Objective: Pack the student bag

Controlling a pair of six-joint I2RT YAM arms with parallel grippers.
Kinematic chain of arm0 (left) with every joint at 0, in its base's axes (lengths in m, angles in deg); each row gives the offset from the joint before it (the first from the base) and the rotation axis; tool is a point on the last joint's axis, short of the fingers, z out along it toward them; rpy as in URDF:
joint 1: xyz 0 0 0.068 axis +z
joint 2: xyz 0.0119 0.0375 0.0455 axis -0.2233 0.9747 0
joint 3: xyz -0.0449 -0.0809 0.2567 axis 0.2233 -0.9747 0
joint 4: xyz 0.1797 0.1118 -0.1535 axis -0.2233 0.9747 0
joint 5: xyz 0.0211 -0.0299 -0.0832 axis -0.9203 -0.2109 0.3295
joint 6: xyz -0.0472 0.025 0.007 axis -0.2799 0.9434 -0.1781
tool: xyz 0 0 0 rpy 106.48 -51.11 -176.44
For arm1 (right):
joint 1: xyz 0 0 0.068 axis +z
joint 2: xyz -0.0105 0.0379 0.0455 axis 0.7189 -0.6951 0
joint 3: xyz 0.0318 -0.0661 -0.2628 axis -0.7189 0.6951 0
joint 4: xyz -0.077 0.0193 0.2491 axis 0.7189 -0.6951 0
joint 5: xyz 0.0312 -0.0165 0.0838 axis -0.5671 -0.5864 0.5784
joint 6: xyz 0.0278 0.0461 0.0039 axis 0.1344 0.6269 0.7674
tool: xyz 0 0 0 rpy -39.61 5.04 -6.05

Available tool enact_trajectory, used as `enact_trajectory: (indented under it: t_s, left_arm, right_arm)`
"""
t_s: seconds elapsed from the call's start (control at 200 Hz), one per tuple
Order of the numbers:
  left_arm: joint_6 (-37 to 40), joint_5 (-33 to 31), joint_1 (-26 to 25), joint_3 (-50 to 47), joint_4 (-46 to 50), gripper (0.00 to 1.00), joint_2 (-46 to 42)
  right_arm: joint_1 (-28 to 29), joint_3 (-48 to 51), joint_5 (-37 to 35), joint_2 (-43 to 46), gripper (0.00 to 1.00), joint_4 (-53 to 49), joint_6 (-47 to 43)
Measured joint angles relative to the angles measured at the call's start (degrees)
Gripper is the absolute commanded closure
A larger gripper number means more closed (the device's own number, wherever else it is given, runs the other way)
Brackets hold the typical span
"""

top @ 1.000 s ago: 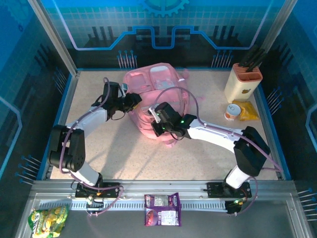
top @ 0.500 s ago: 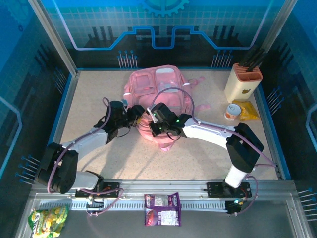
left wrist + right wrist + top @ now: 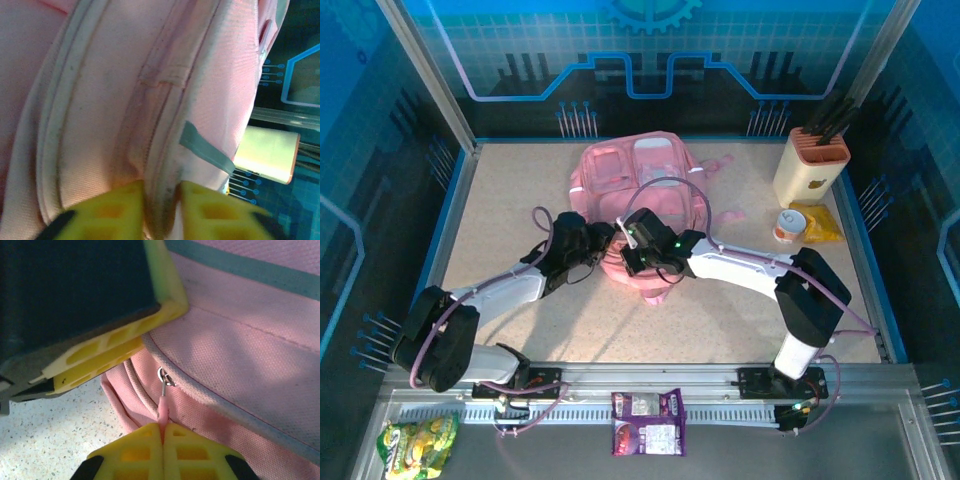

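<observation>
The student bag (image 3: 642, 178), pink with pale grey strips, lies in the middle of the table's far half. My left gripper (image 3: 604, 240) is at the bag's near left corner. In the left wrist view its yellow fingers (image 3: 120, 207) pinch a fold of the bag (image 3: 100, 100) along a zip seam, and the gripper (image 3: 162, 192) is still closing on that fold. My right gripper (image 3: 625, 258) sits just beside it. In the right wrist view the right gripper (image 3: 163, 429) is shut on the pink zip pull (image 3: 163, 410) of the bag (image 3: 250, 340). The left gripper's fingers (image 3: 100, 360) show close by at upper left.
A cream knife block (image 3: 810, 160) stands at the back right, with a small tin (image 3: 788, 224) and a yellow packet (image 3: 820, 224) in front of it. On the near rail lie a purple snack packet (image 3: 648, 422) and a green-yellow packet (image 3: 417, 443).
The left gripper slid toward the near side along the bag's left edge, and is now closing on a fold. The bag settled flatter. The right gripper kept its hold and hardly moved.
</observation>
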Motion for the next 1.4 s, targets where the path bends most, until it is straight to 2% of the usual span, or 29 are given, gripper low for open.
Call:
enact_trajectory:
  t_s: [0.025, 0.285, 0.46, 0.58, 0.815, 1.176, 1.321, 1.401]
  left_arm:
    - [0.37, -0.2, 0.0, 0.02, 0.17, 1.0, 0.02]
    - [3.52, 0.92, 1.2, 3.13, 5.68, 1.0, 0.02]
    - [5.75, 2.69, 2.97, 3.52, 7.58, 1.0, -1.01]
    - [6.99, 3.04, 3.26, 4.61, 8.83, 1.0, -1.36]
    - [7.04, 3.26, 3.39, 4.79, 9.01, 1.0, -1.36]
    - [7.04, 2.19, 3.34, 5.66, 9.4, 1.0, -1.22]
    - [7.06, 1.97, 3.34, 5.66, 9.38, 1.0, -1.2]
    - [7.08, 1.86, 3.34, 5.66, 9.4, 1.0, -1.2]
  right_arm:
    - [0.0, 0.0, -0.2, -0.02, 1.0, 0.04, -0.13]
    - [-0.57, 2.36, -2.91, 1.64, 1.0, 1.05, -2.34]
    - [-3.26, 4.94, -5.25, 4.92, 1.0, -0.2, -5.2]
    - [-5.33, 5.38, -3.76, 5.92, 1.0, -0.11, -6.62]
    - [-5.31, 4.17, -0.72, 3.32, 1.0, 0.52, -7.89]
    - [-5.31, 1.2, 0.42, -0.9, 0.73, 1.36, -7.02]
    - [-5.29, 1.18, 0.42, -1.05, 0.84, 1.79, -6.47]
    - [-5.31, 1.11, -0.61, -1.31, 0.95, 1.77, -5.86]
